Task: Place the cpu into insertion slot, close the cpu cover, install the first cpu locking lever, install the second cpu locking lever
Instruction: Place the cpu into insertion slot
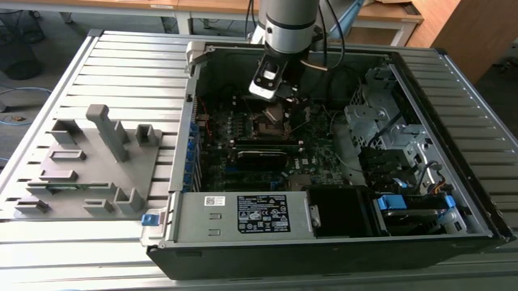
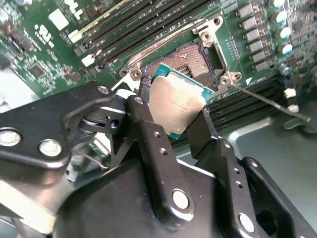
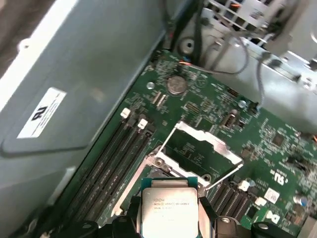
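My gripper (image 2: 174, 108) is shut on the cpu (image 2: 176, 101), a small square chip with a dull metal top on a green base, one black finger (image 2: 143, 106) on each of two opposite edges. The chip hangs tilted just above the open insertion slot (image 2: 190, 58), partly overlapping it. In the first wrist view the cpu (image 3: 168, 210) sits between the fingers, and beyond it the silvery cpu cover (image 3: 203, 137) stands raised. A thin locking lever (image 2: 267, 101) sticks out unlatched beside the slot. In the exterior view the gripper (image 1: 275, 112) reaches down into the computer case above the motherboard (image 1: 316, 148).
Memory slots (image 2: 124, 34) run close beside the socket. The case walls (image 1: 188, 121), a drive cage (image 1: 380, 115) with cables, and the power supply (image 1: 242, 215) ring the board. A grey fixture (image 1: 89, 163) lies on the slatted table at the exterior view's left.
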